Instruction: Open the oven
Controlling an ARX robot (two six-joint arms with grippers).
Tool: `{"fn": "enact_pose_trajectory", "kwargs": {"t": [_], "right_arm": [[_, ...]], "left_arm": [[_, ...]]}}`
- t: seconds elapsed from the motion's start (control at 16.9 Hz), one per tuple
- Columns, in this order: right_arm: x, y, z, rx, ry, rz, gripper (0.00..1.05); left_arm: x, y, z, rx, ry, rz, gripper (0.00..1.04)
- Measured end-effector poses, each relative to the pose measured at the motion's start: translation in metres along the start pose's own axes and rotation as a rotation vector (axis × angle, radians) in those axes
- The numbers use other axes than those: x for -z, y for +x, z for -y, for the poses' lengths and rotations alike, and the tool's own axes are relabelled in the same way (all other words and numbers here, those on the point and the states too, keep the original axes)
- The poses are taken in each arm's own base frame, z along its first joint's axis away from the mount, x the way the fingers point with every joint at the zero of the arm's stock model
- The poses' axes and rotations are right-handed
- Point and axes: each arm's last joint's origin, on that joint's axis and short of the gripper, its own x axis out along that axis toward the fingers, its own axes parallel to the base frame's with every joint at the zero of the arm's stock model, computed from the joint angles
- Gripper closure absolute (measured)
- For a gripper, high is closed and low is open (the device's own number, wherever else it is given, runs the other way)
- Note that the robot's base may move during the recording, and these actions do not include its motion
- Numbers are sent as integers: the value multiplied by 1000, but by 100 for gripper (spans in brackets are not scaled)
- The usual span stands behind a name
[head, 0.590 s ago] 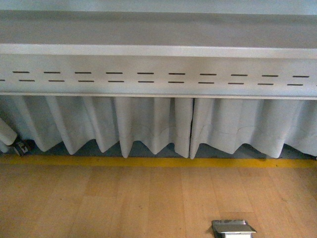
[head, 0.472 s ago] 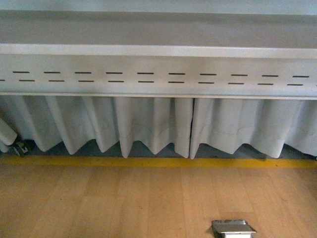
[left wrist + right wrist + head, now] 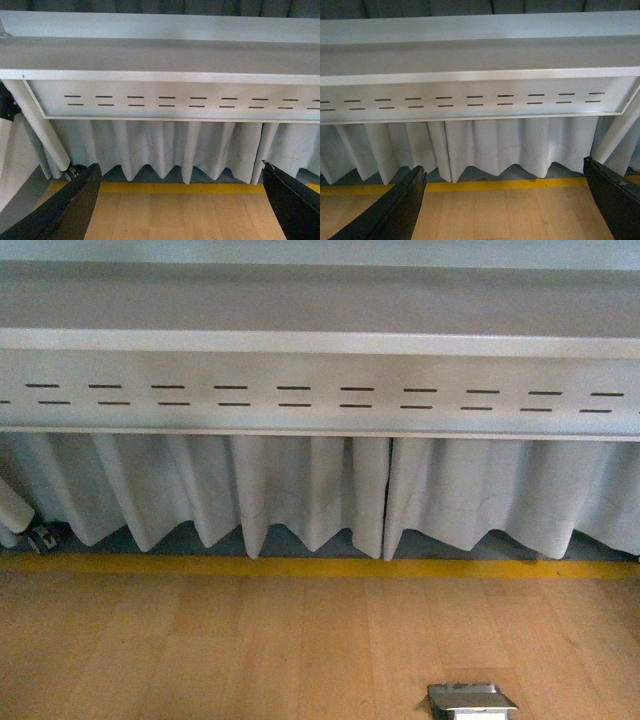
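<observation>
The oven is not in view in any camera, so its position cannot be stated. Handling is therefore a general judgement: an oven door is expected to be rigid and hinged, best taken at its handle and pulled steadily, and the body may slide if it is light. The left gripper (image 3: 179, 166) is spread wide and holds nothing; the right gripper (image 3: 503, 165) is likewise wide apart and empty. Both wrist cameras face a white slotted panel (image 3: 175, 102) with a pleated curtain (image 3: 310, 490) hanging below it. Further out lie a yellow line (image 3: 300, 566), a wooden floor (image 3: 250, 650) and a metal floor box (image 3: 470, 700)
</observation>
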Motion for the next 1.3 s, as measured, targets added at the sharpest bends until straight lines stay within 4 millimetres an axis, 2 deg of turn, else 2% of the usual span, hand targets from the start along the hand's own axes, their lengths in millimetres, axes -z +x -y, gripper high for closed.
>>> {"fn": "enact_pose_trajectory", "kwargs": {"t": [1.3], "right_arm": [[0, 0, 0, 0, 0, 0, 6]], "left_arm": [[0, 0, 0, 0, 0, 0, 7]]}}
